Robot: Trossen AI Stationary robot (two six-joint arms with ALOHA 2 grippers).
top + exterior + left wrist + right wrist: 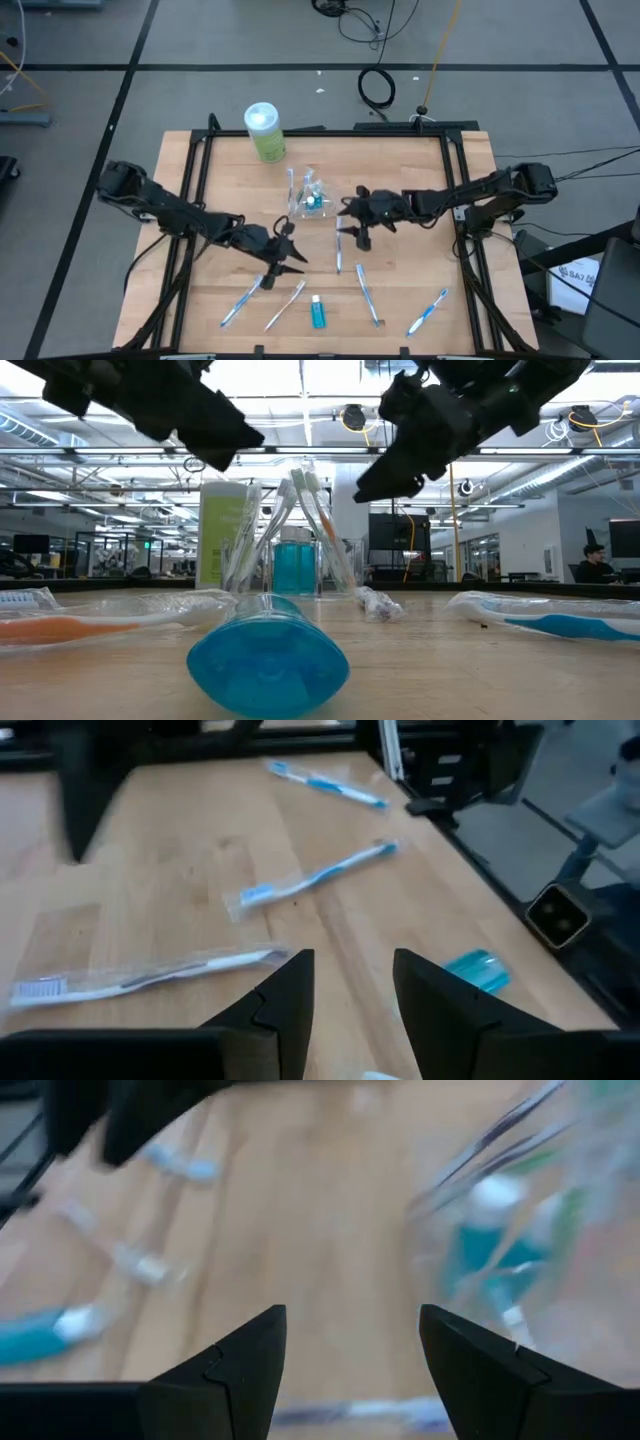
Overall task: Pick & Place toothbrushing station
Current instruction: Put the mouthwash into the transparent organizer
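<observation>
The wooden surface [200, 170] sits inside a black frame whose rails run along its left, right and far edges. Near the far edge stands a green bottle [264, 131] with a white cap. Just in front of it, toward the middle, a clear holder [309, 196] carries upright toothbrushes and something teal inside.

The left hand [291, 258] hovers over the middle of the surface, left of centre, its fingers [290, 995] narrowly apart and empty. Right beside it lies a wrapped toothbrush [244, 298], and another one [285, 305] lies just to the right of that, both slanting toward the near edge. A small teal tube [318, 312] lies close to the near edge, between the toothbrushes.

The right hand [361, 232] hangs just right of the holder, fingers [240, 1365] partly open and holding nothing. A toothbrush [338, 250] lies directly below it, another [367, 293] lies nearer the front, and a blue-handled one [427, 311] lies toward the near right corner.

The left edge of the surface and the far right corner are bare wood; the items crowd the middle and the near edge.
</observation>
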